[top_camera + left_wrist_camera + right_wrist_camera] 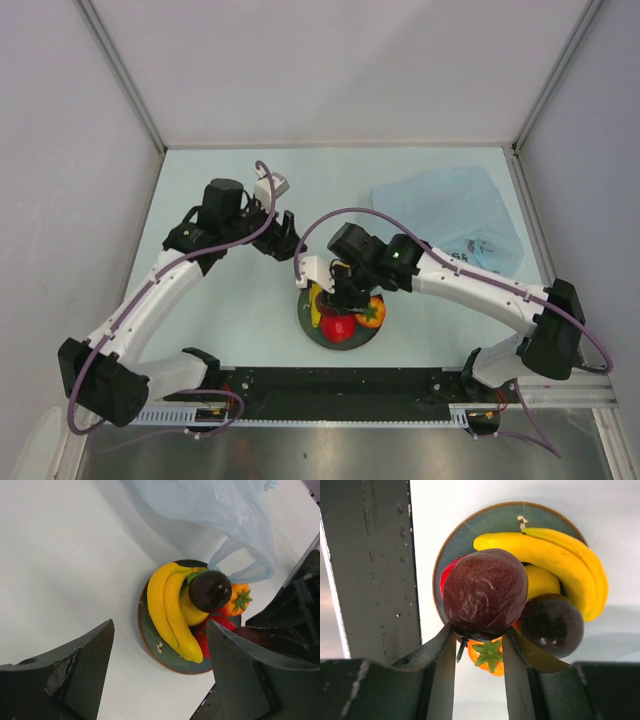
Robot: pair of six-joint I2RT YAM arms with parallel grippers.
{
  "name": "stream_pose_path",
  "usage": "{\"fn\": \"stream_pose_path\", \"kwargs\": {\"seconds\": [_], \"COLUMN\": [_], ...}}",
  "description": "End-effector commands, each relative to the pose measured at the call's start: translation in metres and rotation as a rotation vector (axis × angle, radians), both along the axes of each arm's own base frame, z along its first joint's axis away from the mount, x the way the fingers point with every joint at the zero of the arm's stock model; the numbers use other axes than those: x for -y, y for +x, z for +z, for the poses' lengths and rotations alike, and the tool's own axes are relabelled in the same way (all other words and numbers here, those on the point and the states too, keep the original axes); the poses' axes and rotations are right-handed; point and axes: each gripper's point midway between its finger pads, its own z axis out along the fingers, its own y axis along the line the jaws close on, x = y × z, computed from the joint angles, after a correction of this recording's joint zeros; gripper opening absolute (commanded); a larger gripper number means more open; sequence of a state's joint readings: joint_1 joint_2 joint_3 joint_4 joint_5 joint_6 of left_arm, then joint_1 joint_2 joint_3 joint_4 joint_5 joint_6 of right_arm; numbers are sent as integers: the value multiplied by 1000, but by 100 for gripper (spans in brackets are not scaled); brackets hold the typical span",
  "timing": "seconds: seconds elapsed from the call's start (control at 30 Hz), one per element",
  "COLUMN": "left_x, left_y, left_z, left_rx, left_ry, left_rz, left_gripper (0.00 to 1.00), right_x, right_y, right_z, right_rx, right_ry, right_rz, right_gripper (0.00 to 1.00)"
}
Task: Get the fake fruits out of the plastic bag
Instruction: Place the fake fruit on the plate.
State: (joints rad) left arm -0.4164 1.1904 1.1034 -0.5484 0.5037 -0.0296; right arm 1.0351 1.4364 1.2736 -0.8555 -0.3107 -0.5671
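**Maroon fruit held over a crowded plate**

The dark maroon fruit (485, 592) is pinched in the right gripper (480, 630), whose jaws are narrowed around it. Directly below lies the dark teal plate (470, 525) with the banana bunch (555, 560), yellow round fruit (540, 580), dark purple ball (552, 625) and orange fruit (487, 655). This looks like the set-down step. The next move calls for lowering onto a steady gap in the heap, then letting go.

The left gripper (283, 235) stands wide and empty, off to one side of the plate.

The red apple (447, 577) is in plain view. The plastic bag (450, 215) lies well behind the right gripper, and its contents cannot be told.
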Motion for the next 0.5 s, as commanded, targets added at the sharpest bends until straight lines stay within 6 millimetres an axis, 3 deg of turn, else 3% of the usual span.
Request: {"fn": "stream_pose_path", "kwargs": {"seconds": [0.0, 0.13, 0.27, 0.47], "left_x": [-6, -13, -25, -37], "left_y": [-3, -4, -4, -11], "left_z": [20, 26, 29, 28], "left_rx": [79, 106, 124, 125], "left_ry": [-81, -97, -111, -152], "left_rz": [37, 50, 76, 107], "left_gripper": [79, 79, 79, 79], "right_x": [0, 1, -14, -15], "right_y": [-9, -8, -2, 2], "right_z": [3, -14, -19, -28], "right_rx": [-78, -125, -127, -137], "right_ry": [-61, -117, -94, -118], "right_rz": [-141, -241, -260, -317], "right_gripper": [23, 24, 24, 23]}}
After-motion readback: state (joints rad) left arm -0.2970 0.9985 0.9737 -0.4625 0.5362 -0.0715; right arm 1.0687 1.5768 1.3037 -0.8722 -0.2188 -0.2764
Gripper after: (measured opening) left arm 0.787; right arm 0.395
